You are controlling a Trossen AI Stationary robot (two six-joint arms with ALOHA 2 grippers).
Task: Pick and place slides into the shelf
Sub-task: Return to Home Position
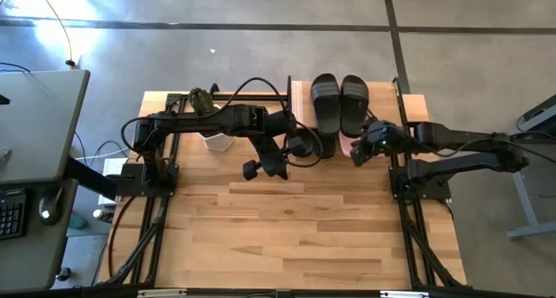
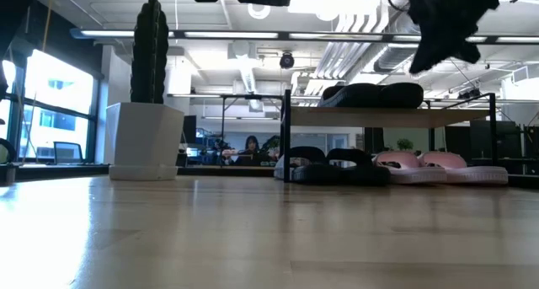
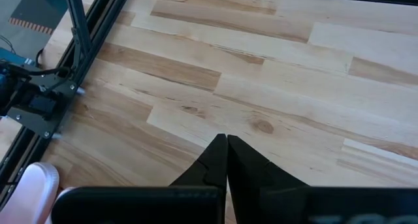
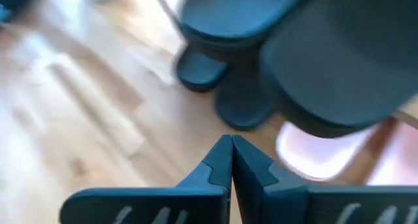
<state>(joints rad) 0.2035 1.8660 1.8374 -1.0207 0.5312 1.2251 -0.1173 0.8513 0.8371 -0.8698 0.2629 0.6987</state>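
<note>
The shelf (image 2: pixel 379 117) stands at the table's far edge. Two black slides (image 1: pixel 340 104) lie side by side on its top board. In the low view, black slides (image 2: pixel 337 168) and pink slides (image 2: pixel 421 166) rest under that board. My left gripper (image 1: pixel 280 168) hangs shut above the table's middle, left of the shelf, with bare wood below its fingertips (image 3: pixel 226 142). My right gripper (image 1: pixel 358 152) is shut too, in the air just in front of the shelf's right half, over a pink slide (image 4: pixel 320 152).
A white pot with a cactus (image 2: pixel 145 141) stands at the far left of the table (image 1: pixel 295 237). The near half of the table is bare wood. Black frame rails (image 3: pixel 72 34) run along both sides. A desk with a keyboard (image 1: pixel 10 213) stands beyond the left edge.
</note>
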